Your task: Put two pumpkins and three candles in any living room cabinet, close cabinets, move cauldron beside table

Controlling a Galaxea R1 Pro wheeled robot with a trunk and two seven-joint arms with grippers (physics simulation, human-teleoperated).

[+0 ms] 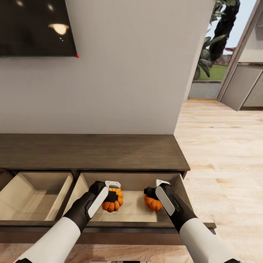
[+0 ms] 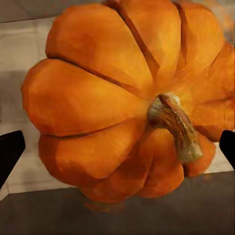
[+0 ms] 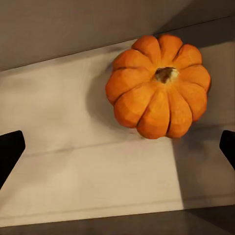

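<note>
Two pumpkins sit in the open right-hand drawer of the cabinet [image 1: 91, 151], a low dark-brown wood unit with pale, smooth drawer interiors. The left pumpkin [image 1: 113, 200] lies just under the left gripper [image 1: 110, 191]; in the left wrist view this pumpkin [image 2: 127, 103] sits very close between the dark fingertips [image 2: 10, 154], which stand spread wide at either edge, so the jaws look released around it and not pressing it. The right pumpkin [image 1: 152, 202] rests on the drawer floor beside the right gripper [image 1: 153, 190]; in the right wrist view that pumpkin [image 3: 159, 85] lies clear of the parted fingertips [image 3: 10, 147], untouched, jaws let go. Both pumpkins are squat, deeply ribbed, matte orange, each with a short, rough, tan stem. They look light and firm, unlikely to deform, though the rounded lobes could roll or slip from smooth pads. The safest hold would likely be across the widest girth, with pads seated in the grooves between ribs, not on the stem. A second drawer [image 1: 33, 195] stands open to the left.
</note>
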